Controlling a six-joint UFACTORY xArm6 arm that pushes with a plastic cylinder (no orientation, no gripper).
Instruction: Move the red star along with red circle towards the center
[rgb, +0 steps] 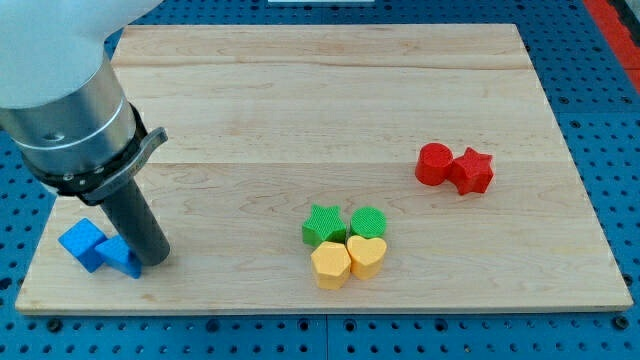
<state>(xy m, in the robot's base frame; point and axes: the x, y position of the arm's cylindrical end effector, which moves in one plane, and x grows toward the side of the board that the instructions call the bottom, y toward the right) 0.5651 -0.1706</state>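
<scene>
1. Nearest the view's bottom: yellow hexagon-like block and yellow heart, touching side by side, with a green star and green circle packed just above them in one tight cluster.
2. Far at the view's left: two blue blocks, shapes hard to make out, touching each other near the table's lower left corner. My tip down on the wood just beside them, at their right edge, possibly in contact.
3. No end effector with jaws here, only a plain rod; nothing to spread or pinch, nothing held.
4. Toward the view's right: red circle and red star, touching, circle on the left, star on the right, well apart from my tip and somewhat above the green-yellow cluster.
5. Handling, as a judgement: small, light, rigid pieces, likely to slide easily on smooth wood and to rotate or slip sideways off a narrow rod. No taking hold possible; best contact on the star's right face, pushing leftward so the star drives the circle ahead.
6. Surface: flat pale wooden planks, bare across the middle and top. Room enough to circle round the right of the red pair, though the table's right edge lies near; blue perforated base beyond.
</scene>
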